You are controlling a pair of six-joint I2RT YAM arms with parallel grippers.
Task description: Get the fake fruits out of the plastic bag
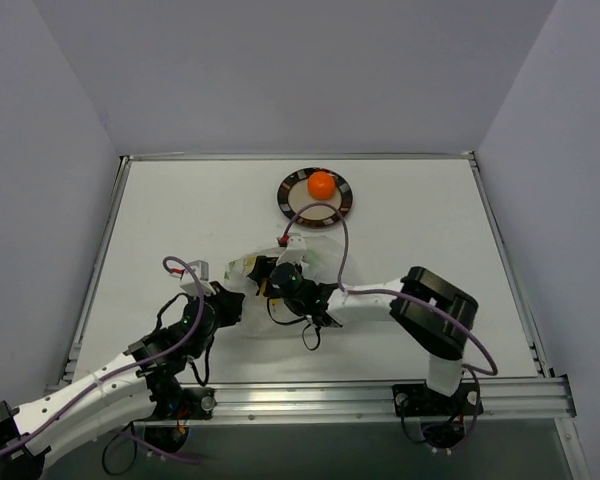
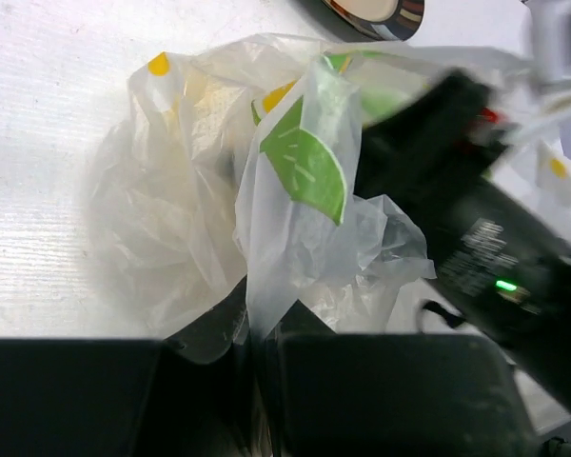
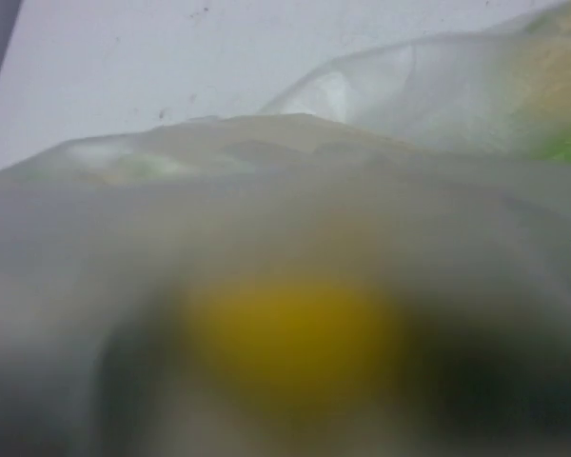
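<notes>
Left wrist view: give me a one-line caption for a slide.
Left gripper pinching a crinkly transparent plastic bag with yellow and green printed marks, the black right arm close alongside.

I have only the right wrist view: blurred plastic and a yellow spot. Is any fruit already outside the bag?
Observer: Yes. From above, the orange fruit lies on the plate, away from the plastic bag.
Operator: Who holds the bag?
Observer: The left tool is shut on a fold of it, in the left wrist view.
Operator: Where is my right tool?
Observer: From above, the right tool is at the bag, close to the left tool.
</notes>
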